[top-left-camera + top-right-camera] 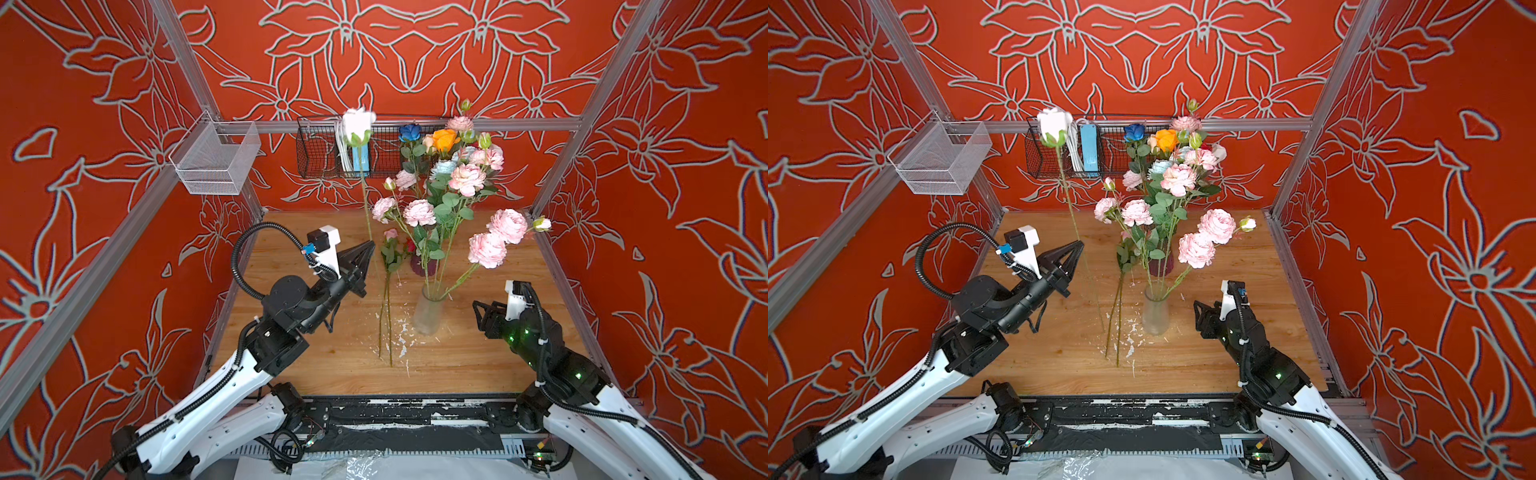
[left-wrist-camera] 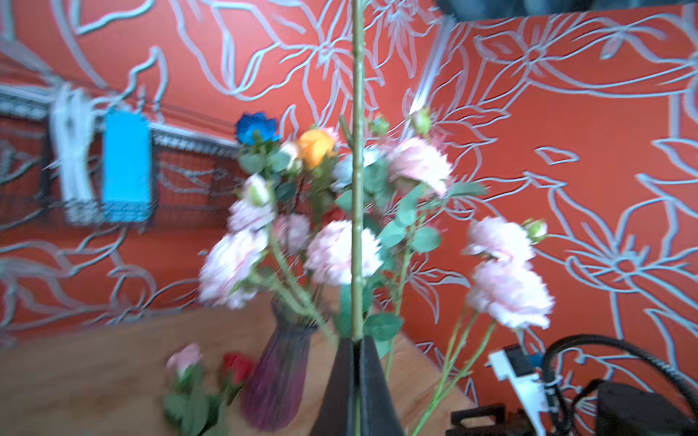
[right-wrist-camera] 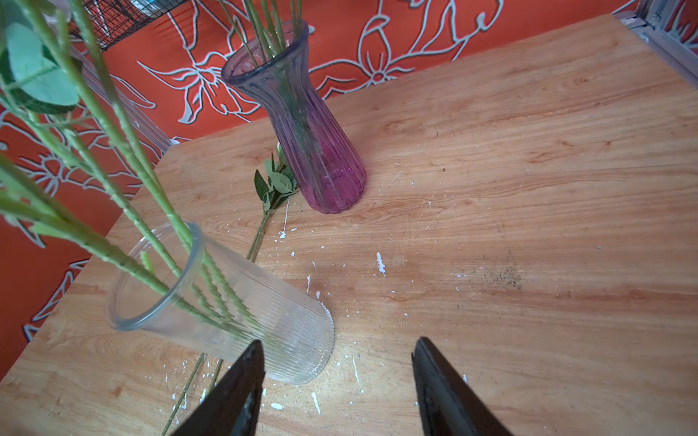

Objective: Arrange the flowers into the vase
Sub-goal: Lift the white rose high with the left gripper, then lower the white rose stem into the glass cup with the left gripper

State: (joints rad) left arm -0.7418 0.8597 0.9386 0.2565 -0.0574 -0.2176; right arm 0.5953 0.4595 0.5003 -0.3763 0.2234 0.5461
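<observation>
My left gripper (image 1: 371, 246) (image 1: 1080, 245) (image 2: 357, 341) is shut on the thin green stem (image 2: 357, 188) of a white rose (image 1: 358, 124) (image 1: 1054, 124), which stands upright, left of the vases. The clear ribbed vase (image 1: 430, 309) (image 3: 226, 298) holds several pink flowers (image 1: 507, 226). Behind it, a purple vase (image 1: 424, 266) (image 3: 313, 132) holds pink, blue and orange blooms (image 1: 465, 178). A pink rose (image 1: 390, 234) and a red rose (image 1: 410, 245) lie on the table. My right gripper (image 1: 480, 313) (image 3: 336, 343) is open and empty, right of the clear vase's base.
A black wire basket (image 1: 320, 153) with a blue box and white cable hangs on the back rail. A white mesh basket (image 1: 216, 158) hangs at the left post. White flecks dot the wooden table (image 1: 478, 365) near the vases.
</observation>
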